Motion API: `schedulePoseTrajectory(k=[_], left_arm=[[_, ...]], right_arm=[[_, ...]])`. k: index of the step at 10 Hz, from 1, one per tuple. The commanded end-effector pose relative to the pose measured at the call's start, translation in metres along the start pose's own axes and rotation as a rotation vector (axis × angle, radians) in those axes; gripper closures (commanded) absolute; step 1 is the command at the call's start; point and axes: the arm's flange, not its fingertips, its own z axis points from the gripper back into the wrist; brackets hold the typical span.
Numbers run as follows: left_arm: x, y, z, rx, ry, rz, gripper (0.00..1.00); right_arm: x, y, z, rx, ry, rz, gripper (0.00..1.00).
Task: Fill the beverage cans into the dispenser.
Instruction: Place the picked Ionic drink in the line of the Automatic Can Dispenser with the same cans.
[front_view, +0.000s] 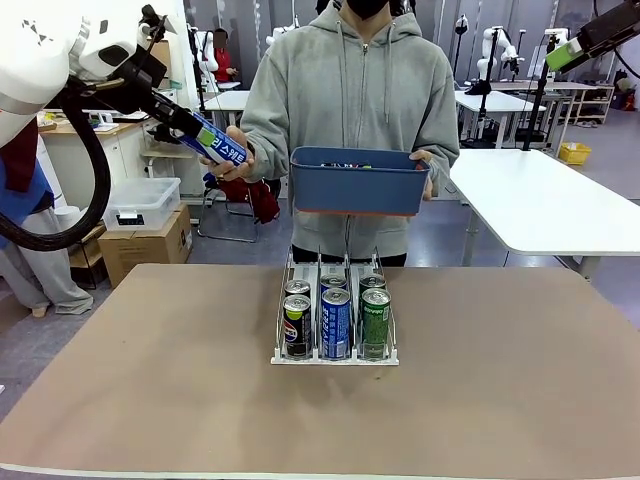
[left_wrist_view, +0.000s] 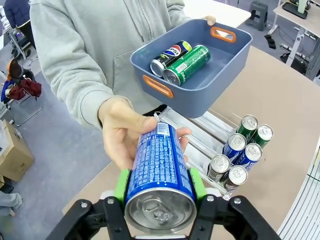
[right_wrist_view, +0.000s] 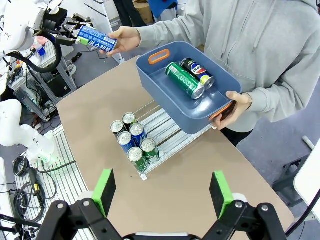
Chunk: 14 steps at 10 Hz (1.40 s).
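My left gripper (front_view: 205, 135) is raised at the far left, shut on a blue white-lettered can (front_view: 222, 147). In the left wrist view, that blue can (left_wrist_view: 160, 170) lies between the green pads and the person's hand (left_wrist_view: 122, 135) holds its far end. The dispenser (front_view: 335, 358) stands mid-table with several upright cans (front_view: 335, 320) at the front of its three lanes. My right gripper (right_wrist_view: 162, 192) hovers open high above the table, nothing between its fingers. It also appears at the top right of the front view, right gripper (front_view: 565, 52).
The person at the far edge holds a blue tub (front_view: 360, 185) above the back of the dispenser. In the tub (left_wrist_view: 220, 75) lie a black Pepsi can (left_wrist_view: 172, 54) and a green can (left_wrist_view: 189, 65). Bare brown tabletop (front_view: 150, 380) surrounds the dispenser.
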Motion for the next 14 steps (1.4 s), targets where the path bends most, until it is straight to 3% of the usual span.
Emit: schedulePoseTrajectory(k=[1,14], left_arm=[[-0.0007,0.0003,-0.0016,-0.003,0.003,0.002,1.00],[-0.0007,0.0003,-0.0016,-0.003,0.003,0.002,1.00]], right_arm=[[-0.0002,0.0001,0.0002,0.000,0.000,-0.001,0.00],[-0.0002,0.0001,0.0002,0.000,0.000,-0.001,0.00]])
